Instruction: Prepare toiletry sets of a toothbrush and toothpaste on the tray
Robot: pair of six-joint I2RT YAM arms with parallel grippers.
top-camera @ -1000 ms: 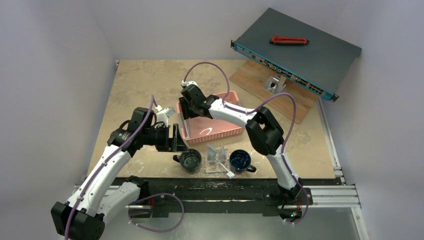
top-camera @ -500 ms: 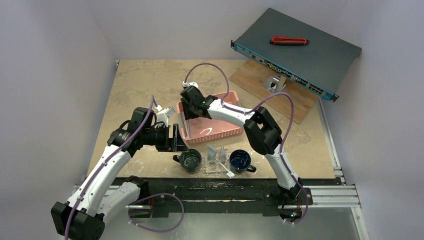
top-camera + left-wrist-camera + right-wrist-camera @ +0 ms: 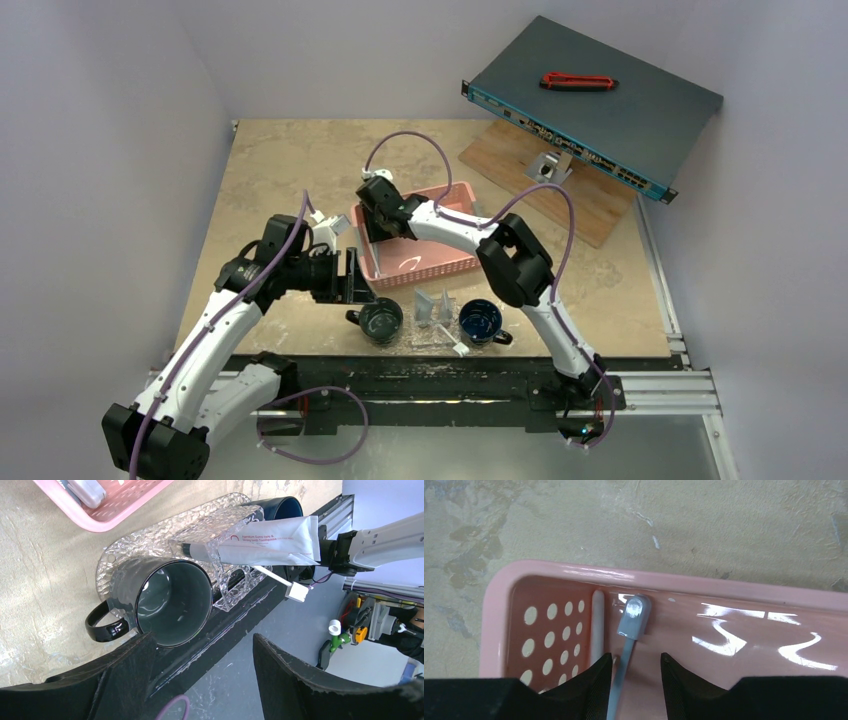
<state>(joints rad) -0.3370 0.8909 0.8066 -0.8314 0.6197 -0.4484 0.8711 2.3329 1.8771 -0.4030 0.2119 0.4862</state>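
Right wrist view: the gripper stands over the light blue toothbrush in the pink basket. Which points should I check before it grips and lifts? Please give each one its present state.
1. Handle of the light blue toothbrush between the right gripper fingers: ok.
2. Fingers closed on the handle: not ok, a gap shows on one side.
3. The white toothbrush beside it free of the fingers: cannot tell.
4. The left gripper open, outside the pink basket: ok.
5. The grey mug on the tray empty: ok.
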